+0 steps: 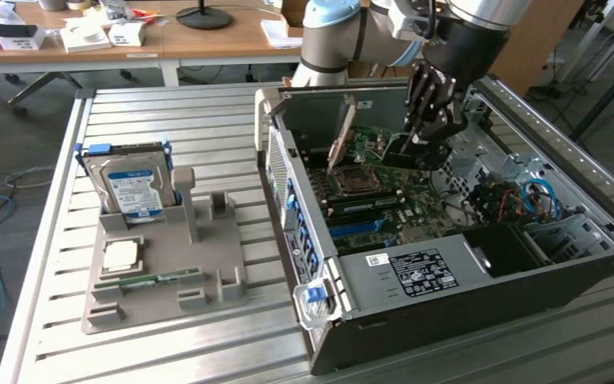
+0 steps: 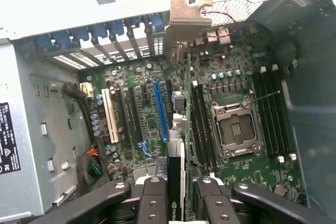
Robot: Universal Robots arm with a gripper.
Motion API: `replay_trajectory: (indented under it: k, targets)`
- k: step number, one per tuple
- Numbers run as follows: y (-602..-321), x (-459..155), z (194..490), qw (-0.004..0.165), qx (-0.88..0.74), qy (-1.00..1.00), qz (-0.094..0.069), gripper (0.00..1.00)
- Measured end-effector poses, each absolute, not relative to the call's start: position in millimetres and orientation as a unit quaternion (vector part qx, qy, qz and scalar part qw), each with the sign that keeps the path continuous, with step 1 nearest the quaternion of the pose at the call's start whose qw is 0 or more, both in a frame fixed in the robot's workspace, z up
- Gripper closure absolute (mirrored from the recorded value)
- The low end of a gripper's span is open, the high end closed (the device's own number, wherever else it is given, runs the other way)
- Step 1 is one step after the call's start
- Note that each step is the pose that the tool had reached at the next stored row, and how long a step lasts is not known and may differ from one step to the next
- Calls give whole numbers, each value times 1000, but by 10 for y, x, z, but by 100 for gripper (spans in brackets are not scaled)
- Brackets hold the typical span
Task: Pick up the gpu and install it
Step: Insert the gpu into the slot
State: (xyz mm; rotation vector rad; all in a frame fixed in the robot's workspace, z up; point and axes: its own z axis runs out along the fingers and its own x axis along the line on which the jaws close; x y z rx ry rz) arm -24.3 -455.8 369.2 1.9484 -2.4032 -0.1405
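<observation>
Your gripper (image 2: 176, 209) is clamped on the gpu (image 2: 175, 179), a thin black card seen edge-on with a silvery bracket at its far end. It hangs inside the open computer case (image 1: 523, 106), over the motherboard (image 2: 131, 129), between the blue slot (image 2: 160, 111) and the memory slots (image 2: 202, 124). The case walls are well apart from it.

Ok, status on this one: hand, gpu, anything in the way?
Copy: hand shut on gpu. Card on edge inside the case, over the motherboard. In the way: cable bundle off by power supply, apart from card.
</observation>
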Motion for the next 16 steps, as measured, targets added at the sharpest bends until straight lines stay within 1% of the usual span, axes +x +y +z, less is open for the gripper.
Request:
replay_trajectory:
  k: [10,16]
  targets:
    - [-4558,-243,3681,24,654,-755,-44,74]
    - [-4558,-246,3662,9,662,-749,-31,74]
